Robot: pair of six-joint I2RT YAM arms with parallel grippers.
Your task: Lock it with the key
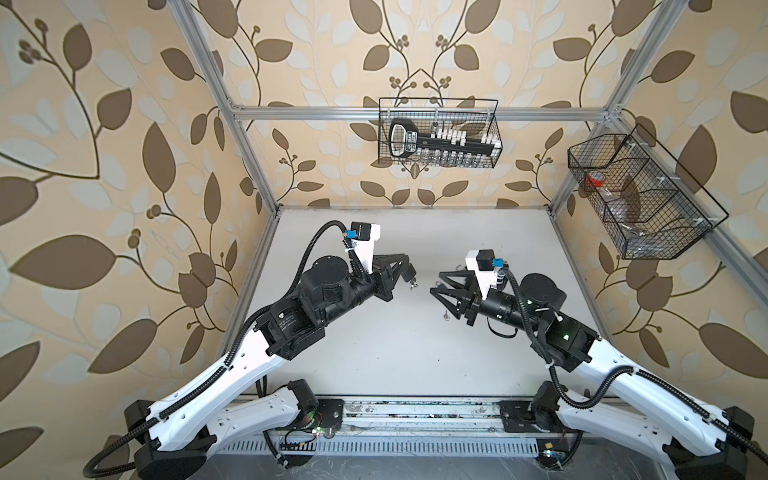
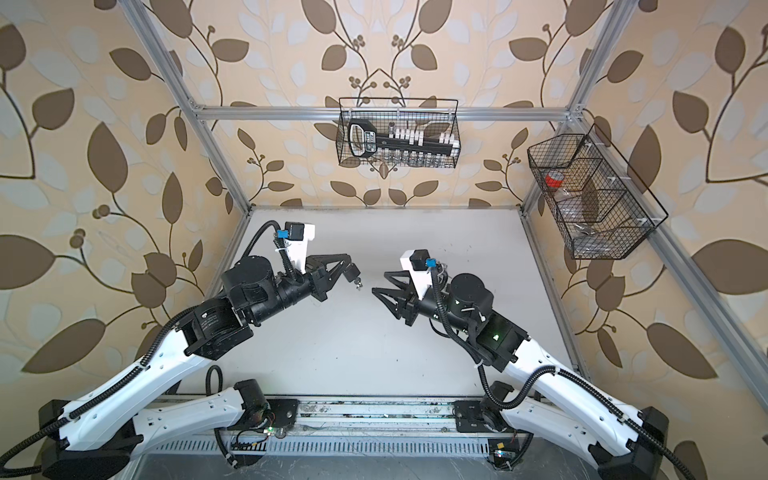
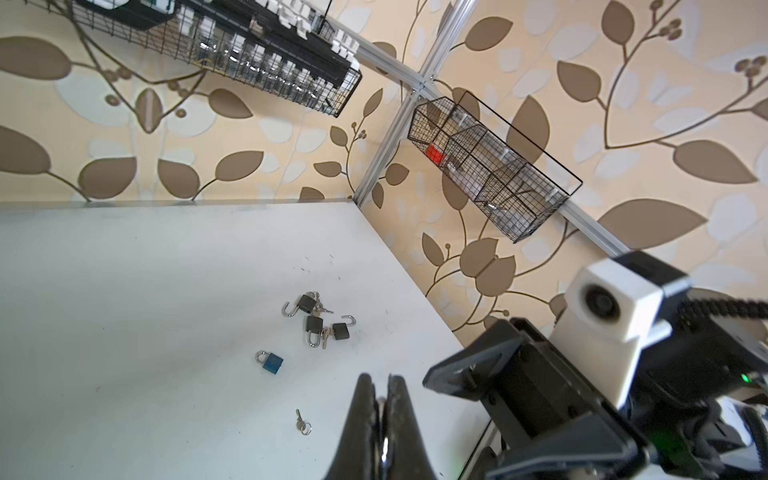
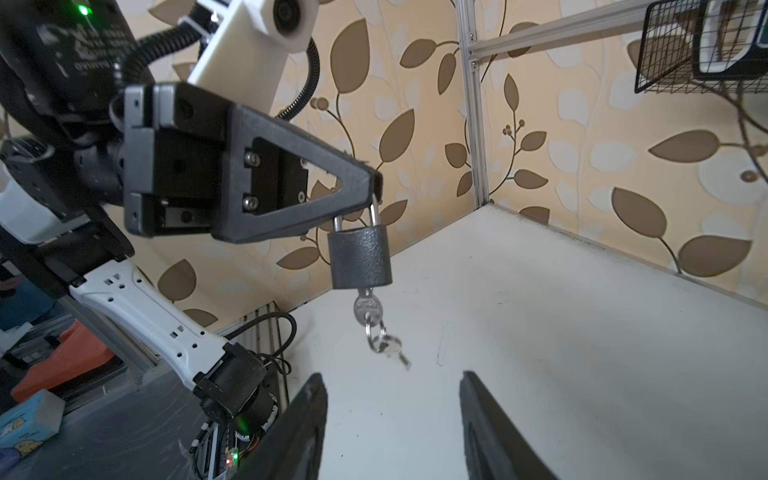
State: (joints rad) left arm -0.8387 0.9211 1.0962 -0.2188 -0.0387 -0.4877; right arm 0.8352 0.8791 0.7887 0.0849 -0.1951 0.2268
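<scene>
A loose key with a small ring lies flat on the white table, on the near side, just below the right pincer. The right pincer is up in the air. Its two fingers are spread apart and there is nothing between them. It points at the left pincer, and the two are near each other over the middle of the table but do not touch.

The left pincer is squeezed tight on the shiny metal loop of a dark grey padlock. The padlock hangs straight down from it, well above the table. Both ends of the loop seem to go into the lock body. A key sticks in the bottom of the padlock. A ring hangs from that key, and a second key dangles from the ring.

Farther along the table, in the left wrist view, lies a blue padlock. Past it sit three dark padlocks close together, with keys among them.

At the very back, a wire basket hangs on the leafy wall with a black and white thing inside. A second basket hangs on the side wall, with a red thing in it.
</scene>
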